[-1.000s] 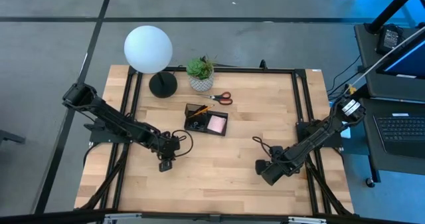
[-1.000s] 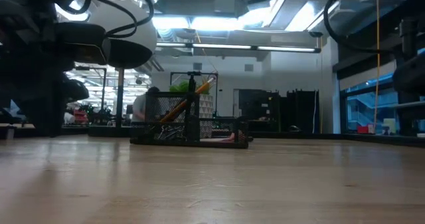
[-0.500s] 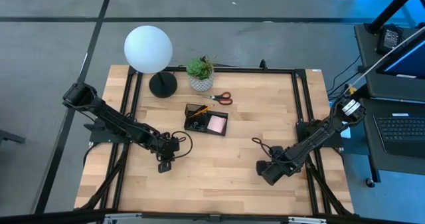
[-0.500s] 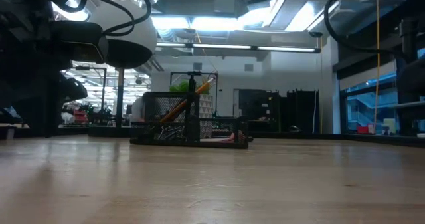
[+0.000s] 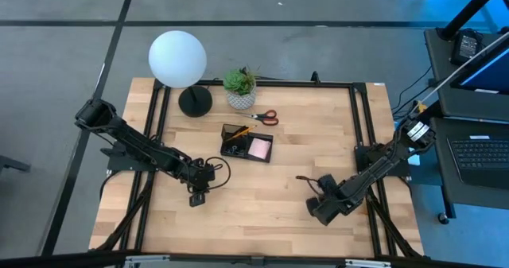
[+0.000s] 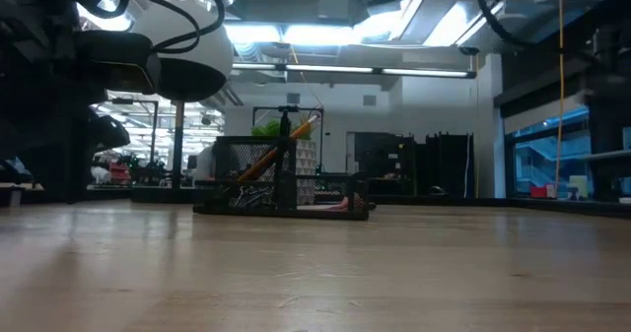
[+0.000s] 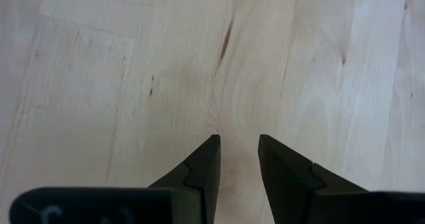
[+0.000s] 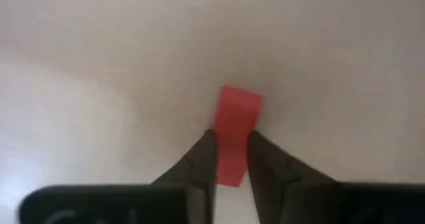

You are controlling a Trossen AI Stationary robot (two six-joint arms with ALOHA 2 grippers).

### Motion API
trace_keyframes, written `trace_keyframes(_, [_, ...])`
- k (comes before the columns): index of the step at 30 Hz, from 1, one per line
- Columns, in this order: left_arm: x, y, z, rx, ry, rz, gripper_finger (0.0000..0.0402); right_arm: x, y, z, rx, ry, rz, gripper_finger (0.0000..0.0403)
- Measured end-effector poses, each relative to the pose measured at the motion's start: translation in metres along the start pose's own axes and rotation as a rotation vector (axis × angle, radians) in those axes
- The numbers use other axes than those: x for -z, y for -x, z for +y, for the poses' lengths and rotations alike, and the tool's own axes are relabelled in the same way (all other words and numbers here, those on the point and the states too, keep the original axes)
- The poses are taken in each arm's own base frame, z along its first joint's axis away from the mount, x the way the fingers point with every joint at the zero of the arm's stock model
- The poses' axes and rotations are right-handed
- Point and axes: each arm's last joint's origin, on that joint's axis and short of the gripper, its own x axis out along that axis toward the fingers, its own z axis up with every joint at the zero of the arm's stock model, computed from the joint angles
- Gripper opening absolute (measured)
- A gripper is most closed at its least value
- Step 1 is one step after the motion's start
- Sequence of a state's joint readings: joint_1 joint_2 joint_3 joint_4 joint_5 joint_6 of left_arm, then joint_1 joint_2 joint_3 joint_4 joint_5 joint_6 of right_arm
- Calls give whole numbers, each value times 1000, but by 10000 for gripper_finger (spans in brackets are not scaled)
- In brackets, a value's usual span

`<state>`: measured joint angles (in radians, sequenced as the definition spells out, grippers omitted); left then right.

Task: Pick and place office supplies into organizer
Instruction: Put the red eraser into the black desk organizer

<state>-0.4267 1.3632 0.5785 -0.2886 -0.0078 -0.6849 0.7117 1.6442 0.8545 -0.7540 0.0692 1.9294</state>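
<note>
Over the wooden table point(image 5: 262, 212), seen from above, my right claw point(image 5: 321, 209) sits low near the front right, while my left claw point(image 5: 198, 195) waits near the front left; the black organizer point(image 5: 247, 143) stands toward the back middle with the pink sticky pad point(image 5: 259, 148) in one compartment, the red-handled scissors point(image 5: 265, 116) lying apart behind it, beside the potted plant point(image 5: 240, 89) and the lamp point(image 5: 178, 59). At table height, the organizer point(image 6: 281, 189) shows far off, an orange pencil point(image 6: 271, 155) leaning up out of its taller section. Through my left wrist camera, my left claw point(image 7: 238, 144) hangs open over bare wood, nothing between its fingers. Through my right wrist camera, my right claw point(image 8: 230, 139) is clamped on a small red block point(image 8: 234, 132), which stands out past the fingertips, above the table.
</note>
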Motion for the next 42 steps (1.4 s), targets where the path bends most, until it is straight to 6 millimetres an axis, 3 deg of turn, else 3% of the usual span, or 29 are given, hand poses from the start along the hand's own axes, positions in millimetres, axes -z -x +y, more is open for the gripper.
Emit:
trace_keyframes(6, [0,0,0,1,0,0,97,-3,13,13,-76,68,-117,65])
trace_keyframes(13, [0,0,0,7,0,5,97,-22,33,41,-205,247,-334,64])
trace_keyframes(23, [0,0,0,1,0,0,97,-79,64,100,-482,647,-663,64])
trace_keyframes(29, [0,0,0,0,0,0,97,-114,79,116,-529,813,-891,64])
trace_keyframes(35, [0,0,0,-2,0,-2,97,-143,69,125,-493,949,-972,64])
trace_keyframes(42, [-1,0,1,-40,1,-34,97,-167,40,139,-491,1052,-1013,64])
